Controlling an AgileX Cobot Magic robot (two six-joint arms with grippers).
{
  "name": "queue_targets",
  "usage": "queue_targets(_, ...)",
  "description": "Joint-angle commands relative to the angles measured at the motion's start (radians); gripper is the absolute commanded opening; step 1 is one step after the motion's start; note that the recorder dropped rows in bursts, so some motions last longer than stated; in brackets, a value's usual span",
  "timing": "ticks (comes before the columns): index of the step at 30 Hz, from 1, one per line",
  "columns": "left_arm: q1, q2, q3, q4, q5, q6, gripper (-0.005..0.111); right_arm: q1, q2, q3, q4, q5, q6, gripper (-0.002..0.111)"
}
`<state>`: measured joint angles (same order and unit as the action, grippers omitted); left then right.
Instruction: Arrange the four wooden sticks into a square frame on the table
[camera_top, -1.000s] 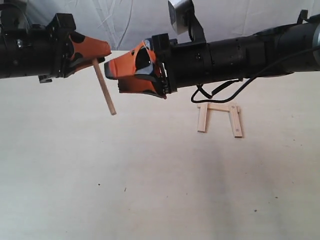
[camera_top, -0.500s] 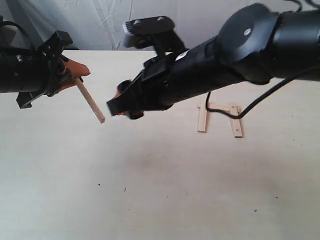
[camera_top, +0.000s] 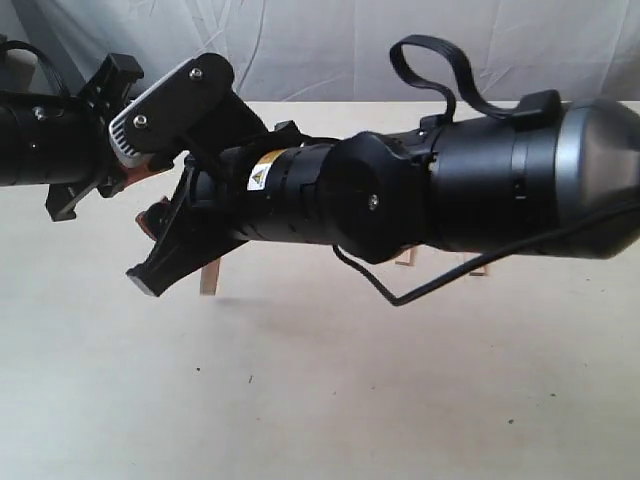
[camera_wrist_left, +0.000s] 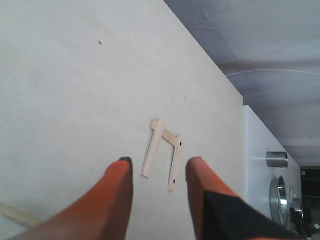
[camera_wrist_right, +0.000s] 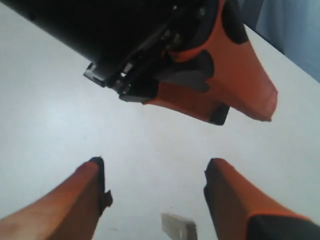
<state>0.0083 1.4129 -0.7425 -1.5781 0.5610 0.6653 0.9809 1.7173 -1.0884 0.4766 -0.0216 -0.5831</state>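
Three of the wooden sticks (camera_wrist_left: 165, 145) lie on the table (camera_top: 320, 400) in a U, one across two parallel ones. In the exterior view my right arm hides nearly all of that U (camera_top: 405, 258). The fourth stick (camera_top: 209, 277) shows only its lower end, upright under my right gripper (camera_top: 165, 250). In the right wrist view that stick's end (camera_wrist_right: 178, 226) sits between the spread fingers of the right gripper (camera_wrist_right: 155, 172), touching neither; what holds it is unclear. My left gripper (camera_wrist_left: 157, 165) is open with nothing between its orange fingers, and is mostly hidden (camera_top: 140, 172) in the exterior view.
My right arm (camera_top: 450, 200) reaches across the middle to the left side, close in front of the left gripper's fingers (camera_wrist_right: 225, 85). A grey cloth backdrop (camera_top: 320, 50) hangs behind the table's far edge. Tiny dark specks (camera_top: 250, 379) dot the near table surface.
My right arm has swung further left, covering the left gripper and the U of sticks. The stick that hung tilted from the left gripper now stands upright under the right gripper. The left jaws are now apart.
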Motion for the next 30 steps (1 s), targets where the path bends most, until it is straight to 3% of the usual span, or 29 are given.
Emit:
queue_targets(1, 0.000, -0.002, 0.005, -0.016, 0.025, -0.003, 0.037, -0.009, 0.040, -0.003, -0.018, -0.037, 0.000, 0.057)
queue_targets(5, 0.000, -0.002, 0.005, -0.014, 0.021, 0.000, 0.037, -0.053, 0.060, -0.003, 0.075, -0.010, 0.000, 0.057)
queue_targets(8, 0.000, -0.002, 0.005, -0.014, 0.021, 0.023, 0.037, -0.139, 0.060, -0.003, 0.169, 0.194, 0.000, 0.057)
queue_targets(11, 0.000, -0.002, 0.005, -0.014, 0.021, 0.025, 0.037, -0.227, 0.063, -0.003, 0.150, 0.406, 0.029, 0.057)
queue_targets(14, 0.000, -0.002, 0.005, -0.016, 0.023, 0.026, 0.037, -0.288, 0.074, -0.003, 0.034, 0.484, 0.130, 0.057)
queue_targets(18, 0.000, -0.002, 0.005, -0.018, 0.023, 0.026, 0.037, -0.295, 0.138, -0.003, -0.158, 0.506, 0.286, 0.057)
queue_targets(30, 0.000, -0.002, 0.005, -0.024, 0.027, 0.028, 0.037, -0.295, 0.272, -0.003, -0.170, 0.465, 0.300, 0.057)
